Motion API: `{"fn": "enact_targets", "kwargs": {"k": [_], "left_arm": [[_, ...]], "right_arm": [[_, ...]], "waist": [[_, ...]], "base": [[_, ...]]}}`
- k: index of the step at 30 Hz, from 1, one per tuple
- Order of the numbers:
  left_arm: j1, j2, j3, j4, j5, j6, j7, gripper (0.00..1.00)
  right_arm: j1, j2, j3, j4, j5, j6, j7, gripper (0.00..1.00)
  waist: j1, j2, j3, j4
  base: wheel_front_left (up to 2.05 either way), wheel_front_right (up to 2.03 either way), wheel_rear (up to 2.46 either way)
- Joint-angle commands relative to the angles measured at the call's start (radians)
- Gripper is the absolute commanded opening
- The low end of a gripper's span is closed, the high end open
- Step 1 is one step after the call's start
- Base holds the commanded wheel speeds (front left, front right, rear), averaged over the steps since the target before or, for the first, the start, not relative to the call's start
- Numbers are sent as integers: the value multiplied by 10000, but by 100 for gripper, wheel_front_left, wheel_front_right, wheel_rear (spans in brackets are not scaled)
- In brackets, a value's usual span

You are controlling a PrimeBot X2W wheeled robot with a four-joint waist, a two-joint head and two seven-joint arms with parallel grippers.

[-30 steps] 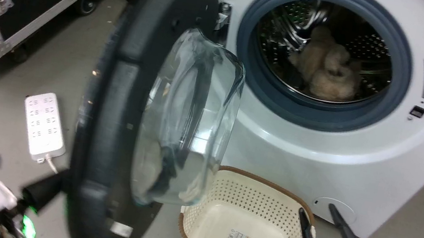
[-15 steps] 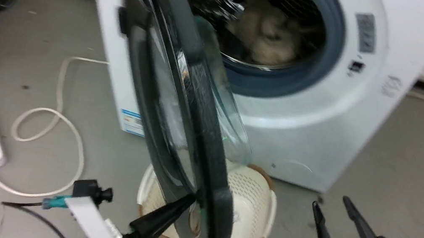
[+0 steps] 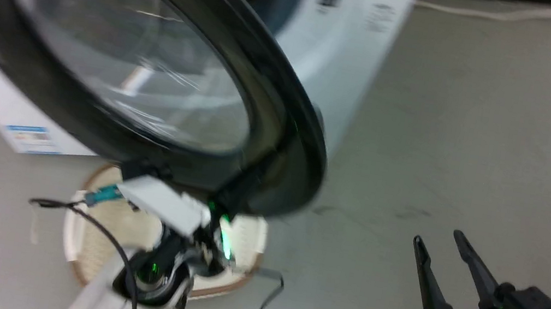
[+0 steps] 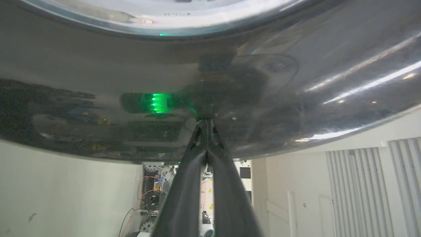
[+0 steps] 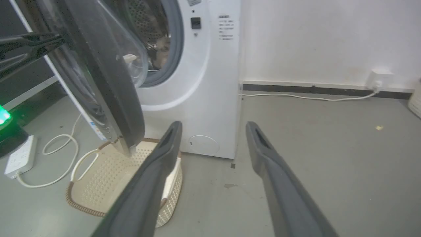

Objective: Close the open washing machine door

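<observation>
L gripper (image 4: 205,125) clenched, tips on washing machine door (image 3: 289,140) rim; R gripper (image 3: 438,236) spread, empty.

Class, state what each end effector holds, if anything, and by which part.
Nothing is held. The left end effector is shut, its tips against the glossy black rim of the washing machine door; the right end effector is open and empty.

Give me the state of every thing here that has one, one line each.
washing machine door: partly open, not latched.
left gripper: jaws shut, tips against the door's glossy black rim.
right gripper: jaws open, holding nothing.
basket: upright below the door; the visible part is empty.
drum: uncovered, something pale inside.
</observation>
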State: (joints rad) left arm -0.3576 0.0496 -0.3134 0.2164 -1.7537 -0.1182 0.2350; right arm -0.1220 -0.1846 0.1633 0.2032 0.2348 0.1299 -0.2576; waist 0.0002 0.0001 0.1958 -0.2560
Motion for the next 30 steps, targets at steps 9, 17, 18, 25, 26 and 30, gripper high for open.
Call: {"fn": "enact_targets", "kwargs": {"k": [9, 17, 18, 25, 26, 30], "left_arm": [[-2368, 7, 315, 1919, 407, -119, -2579, 0], [-2327, 12, 354, 1648, 689, -123, -2907, 0], [-2149, 35, 335, 1547, 822, -123, -2914, 0], [292, 1077, -696, -470, 3033, -124, -3646, 100], [582, 1310, -847, -702, 3397, -124, -3920, 100], [1535, 2031, -1074, -1309, 4830, -124, -4805, 100]], "right_arm": [[-232, 198, 50, 121, 162, 8, -40, 100], [-172, 231, 28, 92, 75, 8, -41, 100], [-143, 209, 33, 92, 54, 8, -41, 100], [419, -7, -126, -59, -161, 8, -41, 100], [498, -31, -125, -90, -189, 8, -41, 100], [851, -114, -284, -255, -279, 8, -41, 100]], "waist": [[-2, -1, 841, -1855], [-2, -1, 465, -1482], [-2, -1, 366, -1379], [-2, -1, -786, 79], [-2, -1, -901, 238], [-2, -1, -1351, 1010]], "base": [[0, 0, 0], [0, 0, 0], [0, 0, 0], [0, 0, 0], [0, 0, 0], [0, 0, 0]]}}
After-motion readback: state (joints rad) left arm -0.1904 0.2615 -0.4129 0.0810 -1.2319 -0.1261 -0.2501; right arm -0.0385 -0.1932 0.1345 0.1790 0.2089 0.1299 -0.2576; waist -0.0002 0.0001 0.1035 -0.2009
